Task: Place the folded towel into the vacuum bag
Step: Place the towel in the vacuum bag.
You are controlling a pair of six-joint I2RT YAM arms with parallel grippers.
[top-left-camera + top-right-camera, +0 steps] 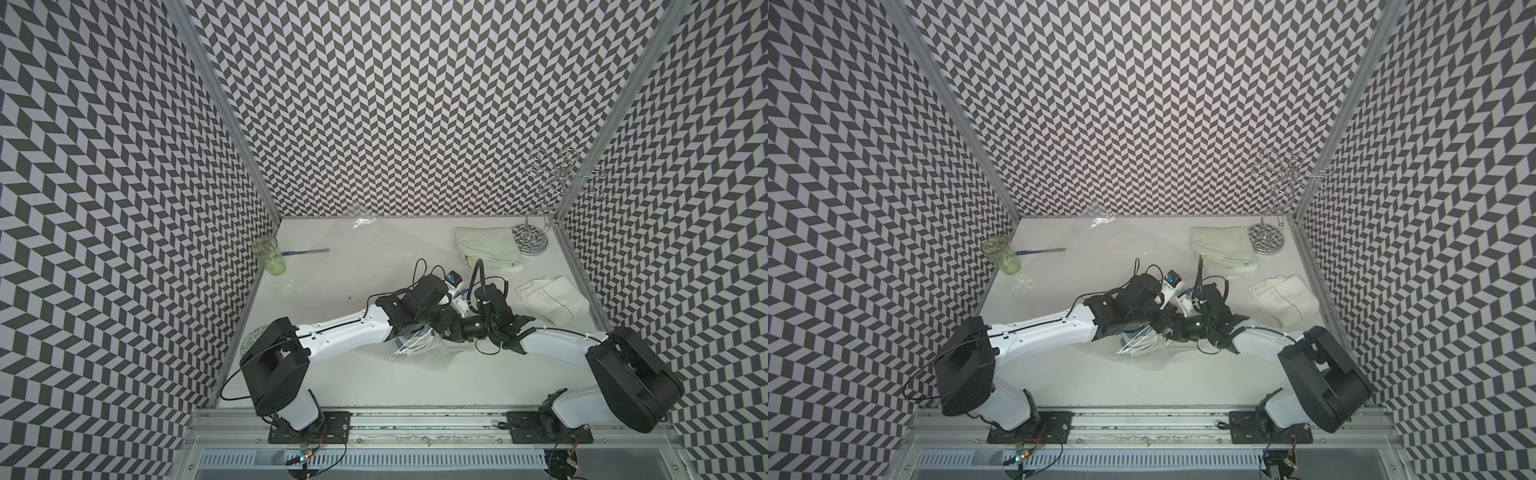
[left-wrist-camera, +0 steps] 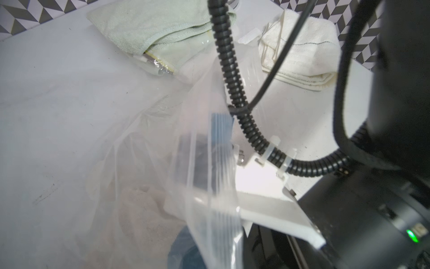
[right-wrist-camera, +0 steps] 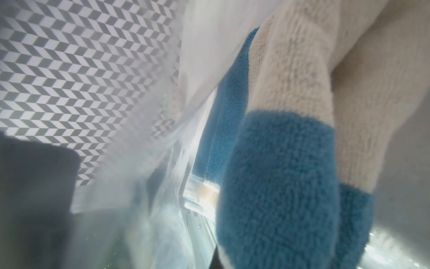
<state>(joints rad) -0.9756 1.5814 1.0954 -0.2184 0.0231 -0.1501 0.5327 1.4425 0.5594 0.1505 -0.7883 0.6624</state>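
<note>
Over the blue-and-cream towel (image 1: 413,348) the two wrists are crowded together in both top views, so the left gripper (image 1: 415,330) and right gripper (image 1: 451,332) are largely hidden there. No fingers are shown in either wrist view. Both pairs of jaws are noted as closed tight. What is pinched, if anything, cannot be told.

In the right wrist view the towel is seen close up: fuzzy, folded over, blue with cream bands, bag film just beside it. In the left wrist view it is seen only dimly through film, with the ribbed seal strip (image 2: 218,186) lifted before the lens.

The bag (image 1: 365,266) is clear, glossy and crumpled. It is spread on the white table (image 1: 332,374) from the towel back to the far wall. The towel lies at its near end, partly under film; how far inside cannot be told.

Beyond the towel to the right, a white towel (image 1: 552,301) is noted. Farther back are a green towel (image 1: 488,249) and a wire stand (image 1: 531,241). Beyond it to the left, a glass (image 1: 269,255) stands beside a thin tool (image 1: 309,251). A ribbed cable (image 2: 232,81) crosses the left wrist view.
</note>
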